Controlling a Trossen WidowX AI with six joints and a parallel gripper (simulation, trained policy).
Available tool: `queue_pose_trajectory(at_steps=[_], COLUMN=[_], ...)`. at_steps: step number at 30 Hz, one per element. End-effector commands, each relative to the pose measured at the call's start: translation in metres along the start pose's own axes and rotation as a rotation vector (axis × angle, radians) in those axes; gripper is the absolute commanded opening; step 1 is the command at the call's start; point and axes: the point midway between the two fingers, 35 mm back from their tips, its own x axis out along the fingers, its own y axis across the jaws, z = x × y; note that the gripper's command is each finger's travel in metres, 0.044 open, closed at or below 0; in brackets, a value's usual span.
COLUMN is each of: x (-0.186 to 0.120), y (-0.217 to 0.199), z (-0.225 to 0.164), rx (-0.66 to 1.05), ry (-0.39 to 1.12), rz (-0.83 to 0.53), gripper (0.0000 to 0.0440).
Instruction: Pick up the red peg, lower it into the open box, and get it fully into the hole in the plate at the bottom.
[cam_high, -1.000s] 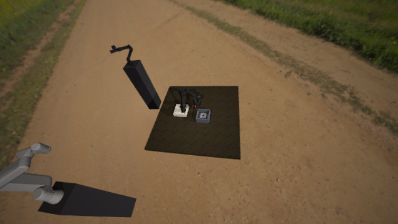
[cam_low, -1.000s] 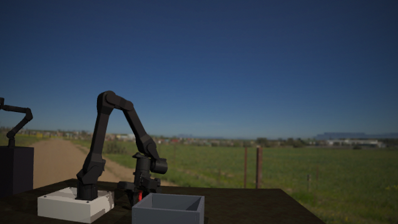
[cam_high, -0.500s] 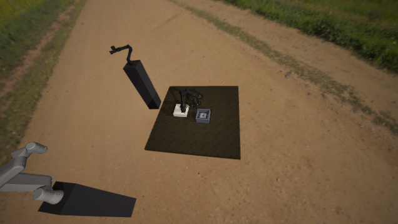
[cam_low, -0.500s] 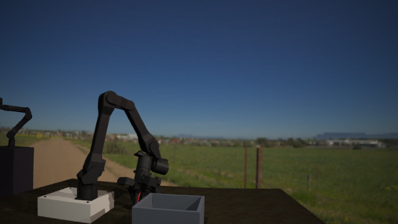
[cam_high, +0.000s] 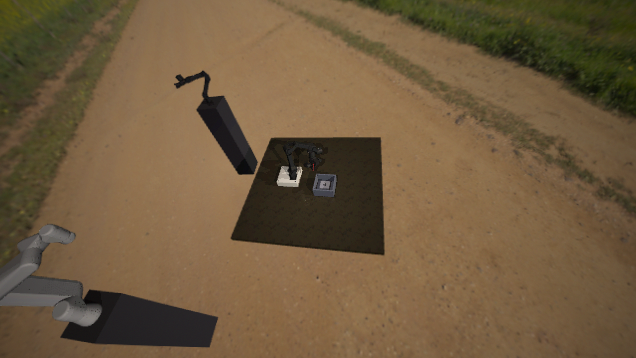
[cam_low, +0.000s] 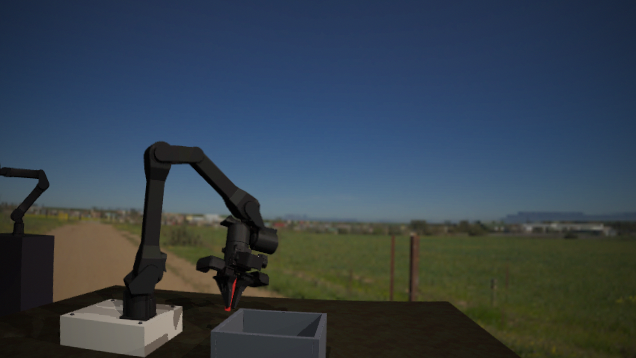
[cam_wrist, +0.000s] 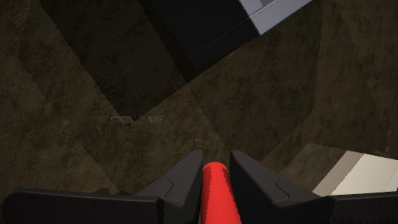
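Claw of black tapered fingers (cam_high: 313, 165) (cam_low: 228, 303) grips a slim round red peg (cam_high: 313, 167) (cam_low: 232, 295) (cam_wrist: 218, 196), which leans slightly in the exterior view, its lower end bare below the tips. In the wrist view the peg shows bright, smooth and blunt-ended, at six o'clock. From the top, the open grey-blue square box (cam_high: 318, 192) (cam_low: 268, 345) (cam_wrist: 285, 15) sits near the peg, at about five o'clock from it; the peg is outside.

Dirt track and green field around the claw (cam_high: 313, 165) (cam_low: 232, 305) (cam_wrist: 216, 156)
Beneath it, a dark tabletop (cam_high: 310, 220) (cam_low: 400, 325) (cam_wrist: 90, 145); beyond, fence posts (cam_low: 413, 268) under deep-blue sky (cam_low: 350, 100) (rather dim light).
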Motion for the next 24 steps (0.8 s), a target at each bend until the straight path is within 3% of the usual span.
queue_pose_trajectory(at_steps=[1, 12, 24], x=[-0.016, -0.029, -0.015], y=[-0.004, -0.016, -0.03], z=[0.018, 0.067, 0.12], rx=[0.035, 0.186, 0.315], ry=[-0.027, -0.065, -0.071], rz=[0.009, 0.015, 0.019], gripper=[0.0, 0.0, 0.0])
